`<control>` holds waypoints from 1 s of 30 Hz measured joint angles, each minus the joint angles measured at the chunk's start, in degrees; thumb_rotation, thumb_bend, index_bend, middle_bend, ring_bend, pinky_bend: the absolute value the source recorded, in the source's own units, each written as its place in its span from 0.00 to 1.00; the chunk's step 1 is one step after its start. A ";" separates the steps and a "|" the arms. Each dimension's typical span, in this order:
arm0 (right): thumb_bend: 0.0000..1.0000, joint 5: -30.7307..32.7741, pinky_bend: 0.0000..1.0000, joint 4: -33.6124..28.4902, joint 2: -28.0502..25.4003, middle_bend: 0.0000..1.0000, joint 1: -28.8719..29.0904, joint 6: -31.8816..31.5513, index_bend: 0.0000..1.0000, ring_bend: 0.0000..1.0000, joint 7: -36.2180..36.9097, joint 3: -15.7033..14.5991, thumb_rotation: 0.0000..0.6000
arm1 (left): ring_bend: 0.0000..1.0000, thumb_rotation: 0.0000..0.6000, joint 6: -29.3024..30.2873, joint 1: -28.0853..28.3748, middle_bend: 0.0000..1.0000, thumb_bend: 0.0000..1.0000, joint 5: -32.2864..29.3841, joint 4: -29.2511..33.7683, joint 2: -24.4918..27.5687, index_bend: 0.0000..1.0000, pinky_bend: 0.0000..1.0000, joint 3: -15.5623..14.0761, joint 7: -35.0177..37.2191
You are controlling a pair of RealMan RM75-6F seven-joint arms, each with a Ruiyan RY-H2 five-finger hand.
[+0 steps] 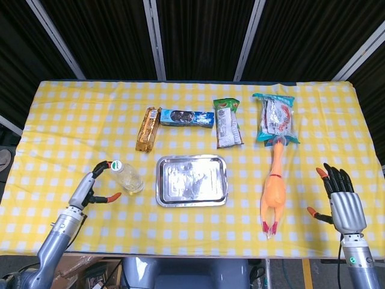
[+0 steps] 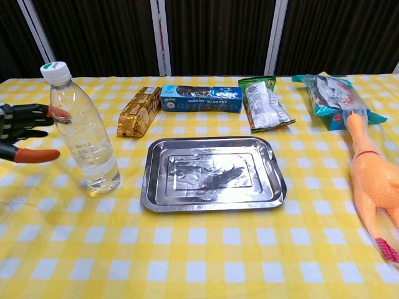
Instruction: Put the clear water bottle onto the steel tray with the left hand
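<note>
The clear water bottle (image 1: 127, 177) (image 2: 81, 129) with a white cap stands upright on the checked cloth, just left of the steel tray (image 1: 192, 180) (image 2: 213, 172), which holds nothing. My left hand (image 1: 91, 186) (image 2: 24, 132) hovers beside the bottle's left side, fingers spread, holding nothing; its fingertips reach near the bottle but no grip shows. Far off at the front right edge, my right hand (image 1: 338, 197) stays with fingers spread and nothing in it; the chest view does not show it.
Behind the tray lie a gold biscuit pack (image 1: 147, 129), a blue cookie box (image 1: 187, 117), a green snack bag (image 1: 227, 123) and a teal bag (image 1: 275, 117). A rubber chicken (image 1: 274, 188) lies right of the tray.
</note>
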State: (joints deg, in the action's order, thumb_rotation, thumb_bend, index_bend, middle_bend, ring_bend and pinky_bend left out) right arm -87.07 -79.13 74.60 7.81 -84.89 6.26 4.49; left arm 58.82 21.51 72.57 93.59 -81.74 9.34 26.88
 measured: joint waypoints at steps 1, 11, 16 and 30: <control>0.05 0.00 0.00 -0.05 -0.06 0.00 -0.02 -0.04 0.11 0.00 0.06 0.01 1.00 | 0.00 1.00 -0.35 0.38 0.12 0.25 -0.45 -0.30 -0.69 0.21 0.00 0.04 -0.72; 0.05 0.07 0.00 -0.71 -0.79 0.00 -0.18 -0.11 0.11 0.00 1.10 0.09 1.00 | 0.00 1.00 -1.03 2.83 0.27 0.36 -3.26 -3.47 -7.46 0.32 0.00 1.01 -5.41; 0.05 -0.09 0.00 -0.79 -0.81 0.00 -0.13 0.11 0.11 0.00 1.25 -0.08 1.00 | 0.00 1.00 2.63 2.63 0.43 0.46 -3.59 -4.99 -10.51 0.47 0.00 1.98 -6.58; 0.05 -0.25 0.00 -1.07 -0.70 0.00 -0.06 0.40 0.11 0.00 0.74 -0.29 1.00 | 0.01 1.00 6.05 0.90 0.50 0.48 -4.63 -1.97 -10.08 0.55 0.00 4.18 -5.49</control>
State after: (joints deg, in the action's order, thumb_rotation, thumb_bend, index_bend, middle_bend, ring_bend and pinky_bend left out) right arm -87.32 -80.20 73.90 7.75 -84.49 7.00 4.20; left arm 64.87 22.40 67.94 91.62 -91.82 13.53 21.38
